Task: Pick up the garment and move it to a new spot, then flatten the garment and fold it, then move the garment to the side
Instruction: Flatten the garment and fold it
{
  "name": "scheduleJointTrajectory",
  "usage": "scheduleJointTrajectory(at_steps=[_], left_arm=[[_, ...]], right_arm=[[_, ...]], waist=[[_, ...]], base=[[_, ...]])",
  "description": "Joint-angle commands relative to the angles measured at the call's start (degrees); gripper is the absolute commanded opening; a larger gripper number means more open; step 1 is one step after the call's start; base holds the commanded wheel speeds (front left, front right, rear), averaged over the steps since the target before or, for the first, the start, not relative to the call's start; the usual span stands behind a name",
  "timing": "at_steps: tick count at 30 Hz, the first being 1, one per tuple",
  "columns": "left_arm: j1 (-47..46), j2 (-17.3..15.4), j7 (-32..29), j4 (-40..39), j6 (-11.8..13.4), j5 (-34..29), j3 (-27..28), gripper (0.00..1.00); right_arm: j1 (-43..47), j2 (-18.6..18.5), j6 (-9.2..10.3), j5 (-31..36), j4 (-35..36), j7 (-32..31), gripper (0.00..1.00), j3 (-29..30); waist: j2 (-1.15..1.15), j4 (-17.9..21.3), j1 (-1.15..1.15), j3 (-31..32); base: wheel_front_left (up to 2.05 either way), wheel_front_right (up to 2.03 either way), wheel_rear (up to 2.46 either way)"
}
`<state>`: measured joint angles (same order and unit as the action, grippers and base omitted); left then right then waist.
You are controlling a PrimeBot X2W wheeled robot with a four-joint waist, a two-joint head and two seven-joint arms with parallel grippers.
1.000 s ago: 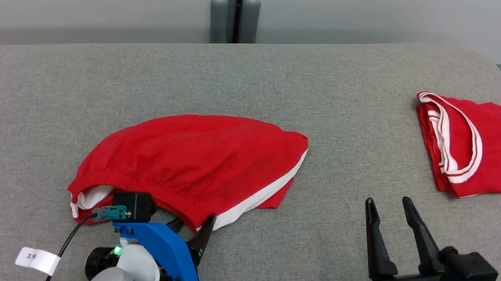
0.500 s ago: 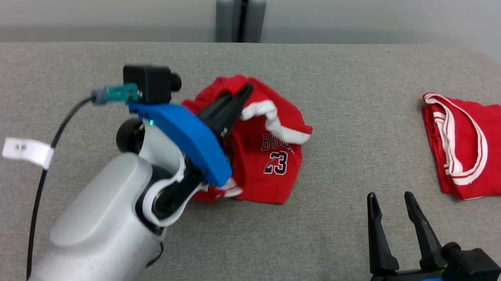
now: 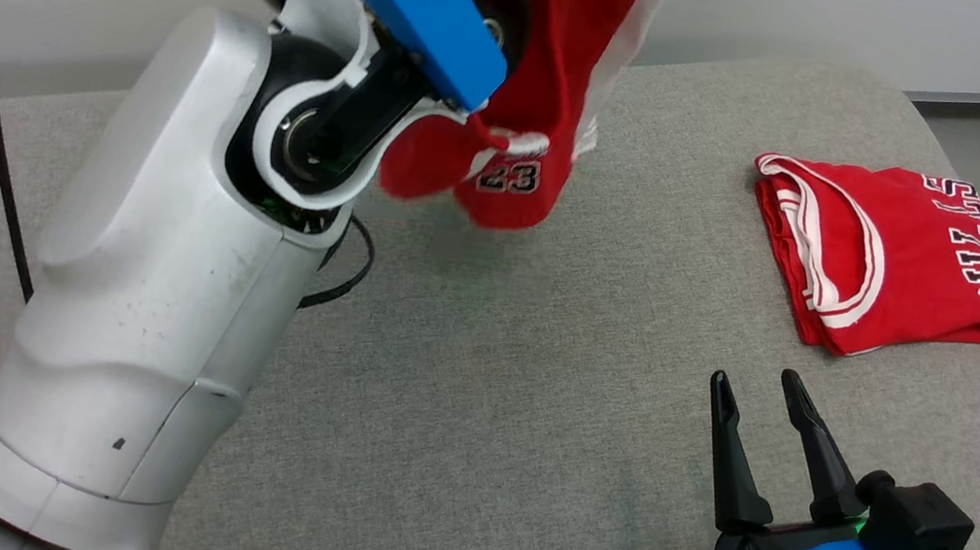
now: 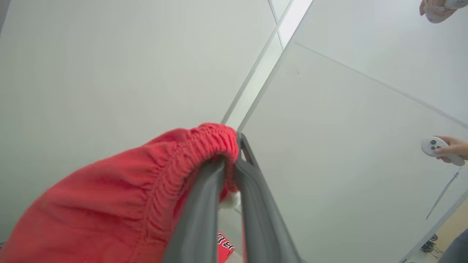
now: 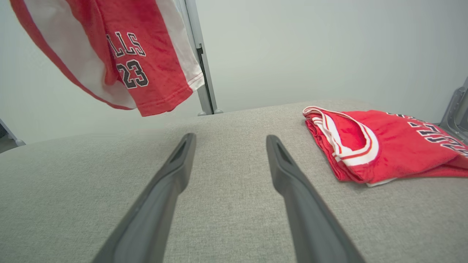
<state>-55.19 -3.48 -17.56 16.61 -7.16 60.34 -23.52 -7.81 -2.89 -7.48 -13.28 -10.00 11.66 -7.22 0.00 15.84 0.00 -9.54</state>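
Red shorts (image 3: 516, 171), one pair, numbered 23, hanging in the air above the grey worktop (image 3: 475, 430), their waistband clamped between the fingers of the left gripper (image 4: 234, 153). Pick-up done, by the look of it; setting down at a new spot, flattening, folding and moving aside all left. Right gripper (image 3: 754, 381), one, fingers apart, empty, low over the worktop. Folded red jersey (image 3: 905, 262), one, lying on the worktop's right, well apart from the shorts.

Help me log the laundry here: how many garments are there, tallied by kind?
Red shorts: 1
Red folded jersey: 1
Total: 2
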Motion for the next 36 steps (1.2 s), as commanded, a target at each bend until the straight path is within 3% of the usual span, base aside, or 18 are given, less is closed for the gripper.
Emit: scheduleJointTrajectory(at_steps=[1,7,14,18,25,28,36], left_arm=[[-0.3,-0.3,-0.1,-1.0,-0.4,1.0,-0.5,0.00],[7.8,-4.1,-2.2,-4.5,-0.4,6.3,-4.6,0.00],[24.5,-12.7,-2.9,-2.2,-0.4,4.4,-10.5,0.00],[32.2,-15.1,-0.9,-2.6,0.0,3.2,-11.9,0.00],[39.1,-18.3,6.0,-4.4,4.9,-2.1,-11.3,0.00],[39.0,-19.6,8.5,-3.3,7.6,-6.2,-11.8,0.00],[36.3,-20.3,14.5,1.7,11.6,-13.6,-12.2,0.00]], right_arm=[[0.1,0.0,-0.02,-0.2,-0.2,0.3,1.00,0.1],[0.6,0.0,-0.02,0.3,-0.4,0.2,1.00,0.4],[0.5,0.0,-0.03,1.3,0.5,-0.7,1.00,0.2],[1.1,0.0,-0.03,1.8,1.2,-1.5,1.00,0.5],[1.7,0.0,-0.03,2.5,2.4,-2.5,1.00,1.3],[1.7,0.0,-0.03,2.7,2.8,-2.8,1.00,1.5],[1.4,0.0,-0.03,2.2,3.0,-3.2,1.00,0.9]], waist=[[0.00,0.0,0.00,0.0],[0.00,-2.5,0.00,0.7],[0.00,-6.4,0.00,1.5],[0.00,-8.8,0.00,1.6],[0.00,-12.7,0.00,1.8],[0.00,-13.7,0.00,1.8],[0.00,-13.9,0.00,2.0]], base=[[0.00,0.00,0.00],[0.00,0.00,0.00],[0.00,0.00,0.00],[0.00,0.00,0.00],[0.00,0.00,0.00],[0.00,0.00,0.00],[0.00,0.00,0.00]])
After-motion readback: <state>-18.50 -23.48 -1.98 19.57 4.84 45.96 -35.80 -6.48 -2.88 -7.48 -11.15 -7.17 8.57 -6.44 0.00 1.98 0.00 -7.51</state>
